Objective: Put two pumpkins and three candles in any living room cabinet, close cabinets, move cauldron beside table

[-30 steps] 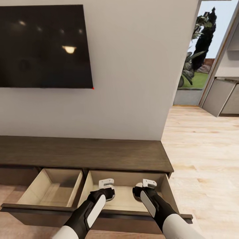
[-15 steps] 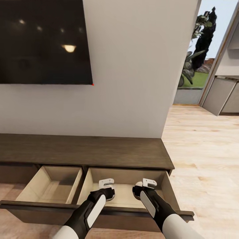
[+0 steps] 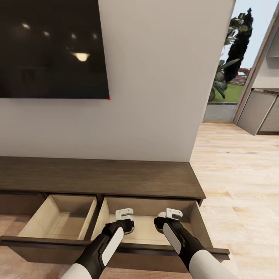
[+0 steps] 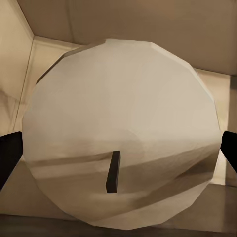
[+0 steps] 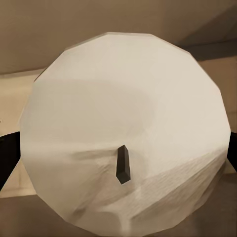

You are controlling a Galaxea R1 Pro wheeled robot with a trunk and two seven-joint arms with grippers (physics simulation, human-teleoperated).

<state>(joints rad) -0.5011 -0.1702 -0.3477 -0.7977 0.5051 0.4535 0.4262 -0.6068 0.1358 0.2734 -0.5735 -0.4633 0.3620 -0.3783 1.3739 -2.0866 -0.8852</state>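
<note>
Each arm carries a candle, and each candle hangs straight down from its gripper into the same open drawer, so the coming release turns on a plain vertical drop: wick up toward the wrist camera, the candle's short axis pointing down at the pale drawer floor.

Nearest, at about 6 o'clock in the head view, the left gripper (image 3: 126, 226) and the right gripper (image 3: 164, 224) sit side by side over the right-hand drawer (image 3: 145, 232), the left one at roughly 7 o'clock of the drawer's middle, the right at 5 o'clock. Both are about equally near the floor beneath.

In the left wrist view the fingers (image 4: 9, 155) are clamped on the left candle (image 4: 121, 133), a faceted, matte grey-beige disc seen end-on with a small dark wick. The right wrist view matches: dark fingers (image 5: 7, 158) pinch the right candle (image 5: 126, 131) at both flanks, the same stubby waxy cylinder.

Beyond, at 9 o'clock of the grippers, the left-hand drawer (image 3: 58, 223) also stands open, with smooth pale wood walls. Further off runs the cabinet (image 3: 100, 176), a long low dark-brown top with fine grain. Above it, at 11 o'clock, a glossy black television (image 3: 52, 48) hangs on the plain wall.

No pumpkins or third candle can be seen.
</note>
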